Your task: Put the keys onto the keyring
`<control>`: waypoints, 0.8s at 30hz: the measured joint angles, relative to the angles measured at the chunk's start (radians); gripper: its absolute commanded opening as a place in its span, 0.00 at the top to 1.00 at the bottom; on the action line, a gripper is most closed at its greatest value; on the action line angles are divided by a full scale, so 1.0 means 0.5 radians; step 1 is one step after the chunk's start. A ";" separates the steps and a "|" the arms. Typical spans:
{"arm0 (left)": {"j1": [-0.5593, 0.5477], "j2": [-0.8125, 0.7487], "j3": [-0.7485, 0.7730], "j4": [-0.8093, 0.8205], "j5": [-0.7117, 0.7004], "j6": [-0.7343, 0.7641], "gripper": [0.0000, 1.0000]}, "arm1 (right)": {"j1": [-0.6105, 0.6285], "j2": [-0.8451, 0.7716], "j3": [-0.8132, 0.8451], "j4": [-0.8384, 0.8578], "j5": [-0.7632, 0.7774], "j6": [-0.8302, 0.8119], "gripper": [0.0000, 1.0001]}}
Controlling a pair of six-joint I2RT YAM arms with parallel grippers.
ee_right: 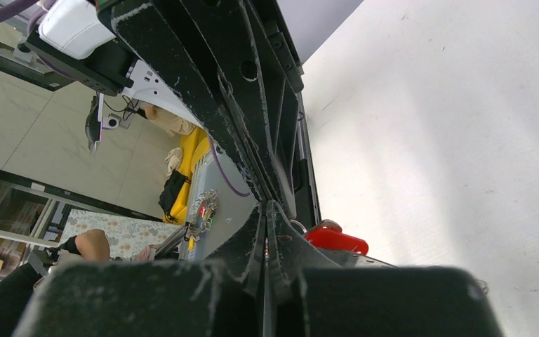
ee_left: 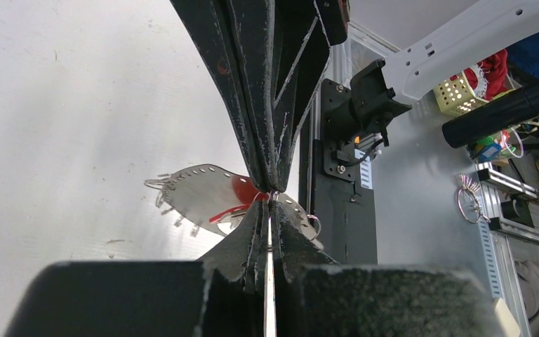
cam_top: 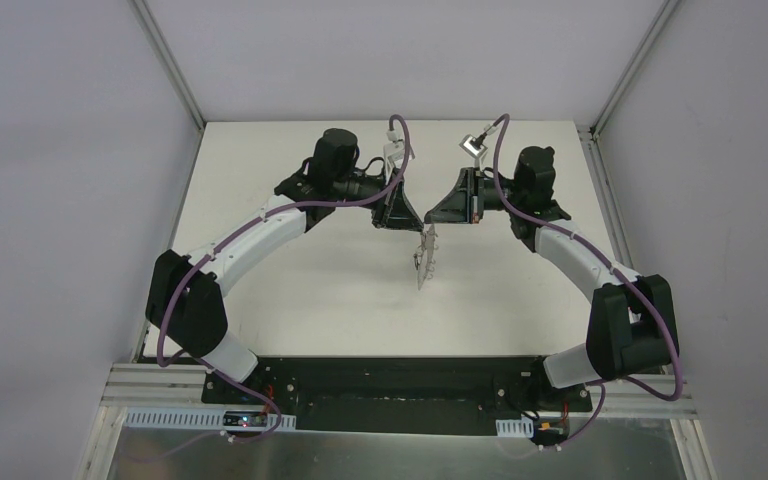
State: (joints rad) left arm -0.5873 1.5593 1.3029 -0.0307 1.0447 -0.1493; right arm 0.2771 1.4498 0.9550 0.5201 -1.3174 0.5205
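Contact is concentrated above the middle of the table (cam_top: 290, 290), where the two arms meet tip to tip and the keyring (ee_left: 200, 186) is held on edge, its lower end hanging toward the surface; whether that end touches cannot be told. The fingers of the left gripper (ee_left: 270, 196) are pressed together, and the grey band is seen running out on both sides of their tips, so it is judged to be pinched there. The fingers of the right gripper (ee_right: 265, 205) are likewise pressed together; what, if anything, is caught between them cannot be made out, though the red-headed key (ee_right: 335, 239) lies just beside their tips. The second key is not made out in any view. The band is judged thin, light and springy: it can be expected to flex or swivel if taken by one end only, and its smooth faces may slip. A hold across its flat, near the edge carrying the wire loops (ee_left: 160, 186), is therefore favoured, with that edge left exposed. The key is small and stiff, and is best taken by its plastic head so that the hole is left free; the loops are fine and easily bent, so light force is advised.
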 measured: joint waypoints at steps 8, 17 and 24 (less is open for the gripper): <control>0.000 0.001 -0.002 0.023 0.000 -0.070 0.97 | -0.002 -0.001 0.000 0.007 0.000 0.005 1.00; 0.000 0.002 0.004 0.034 0.001 -0.156 1.00 | -0.011 -0.022 -0.002 0.020 -0.002 -0.016 1.00; -0.021 0.161 0.607 -0.936 -0.137 0.153 1.00 | -0.015 -0.080 -0.005 -0.098 -0.012 -0.229 0.81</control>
State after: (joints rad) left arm -0.5980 1.6398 1.6066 -0.4988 0.9764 -0.0731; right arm 0.2695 1.4097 0.9527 0.4709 -1.3235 0.4061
